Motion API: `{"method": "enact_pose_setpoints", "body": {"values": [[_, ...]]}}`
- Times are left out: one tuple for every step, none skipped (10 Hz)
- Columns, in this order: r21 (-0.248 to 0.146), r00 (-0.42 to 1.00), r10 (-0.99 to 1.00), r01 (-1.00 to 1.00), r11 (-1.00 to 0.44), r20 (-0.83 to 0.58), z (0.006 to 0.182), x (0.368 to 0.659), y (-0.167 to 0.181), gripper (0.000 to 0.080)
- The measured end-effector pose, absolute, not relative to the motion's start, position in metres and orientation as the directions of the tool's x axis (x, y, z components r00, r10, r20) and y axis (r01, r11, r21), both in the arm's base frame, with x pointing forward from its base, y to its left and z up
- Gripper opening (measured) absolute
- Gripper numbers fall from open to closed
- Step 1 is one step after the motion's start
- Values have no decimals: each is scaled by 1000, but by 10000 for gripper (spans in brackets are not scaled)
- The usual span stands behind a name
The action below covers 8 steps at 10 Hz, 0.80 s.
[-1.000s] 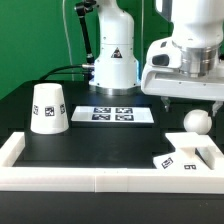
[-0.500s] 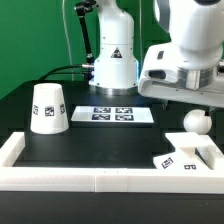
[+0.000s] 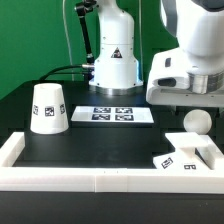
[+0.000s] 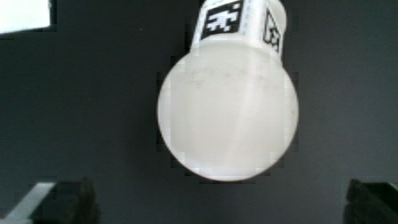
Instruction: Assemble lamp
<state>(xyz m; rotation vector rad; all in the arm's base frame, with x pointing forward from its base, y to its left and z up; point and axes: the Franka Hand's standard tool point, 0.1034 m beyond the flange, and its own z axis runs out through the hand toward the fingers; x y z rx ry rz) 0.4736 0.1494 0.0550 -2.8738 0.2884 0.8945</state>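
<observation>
My end effector (image 4: 214, 203) hangs over the bulb (image 3: 198, 121), its fingers (image 4: 54, 200) spread wide and holding nothing. The bulb lies on the black table (image 3: 110, 145) at the exterior view's right, just behind the flat base (image 3: 183, 157). The shade (image 3: 48, 107) stands well apart at the exterior view's left, near the marker board (image 3: 120, 114).

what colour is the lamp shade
The shade is white with a black square tag; exterior view shows it best.

Robotics lab. 1 white arm (image 3: 113, 55) mounted behind a black bench (image 3: 90, 145); plain green backdrop (image 3: 30, 40); tagged marker board (image 3: 112, 115); cables (image 3: 60, 72); white rail (image 3: 100, 178) edging the bench.
</observation>
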Motion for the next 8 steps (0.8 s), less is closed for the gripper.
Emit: {"method": "enact_pose_setpoints", "body": {"values": [[-54,807,-146,-215,-975,-573,54,473,149,699],[-54,806,-147,-215,-975,-573,54,473,149,699],[-53,806,-147,-215,-975,-573,54,473,149,699],[-47,805,-156,-223,-974,-573,53,472,150,699],[-40,805,-164,-227,-973,-570,51,469,157,699],[-39,805,-162,-224,-974,-571,50,466,162,699],[-41,810,-161,-223,-974,-564,47,465,164,699],[-41,813,-163,-223,-974,-559,44,463,163,699]]}}
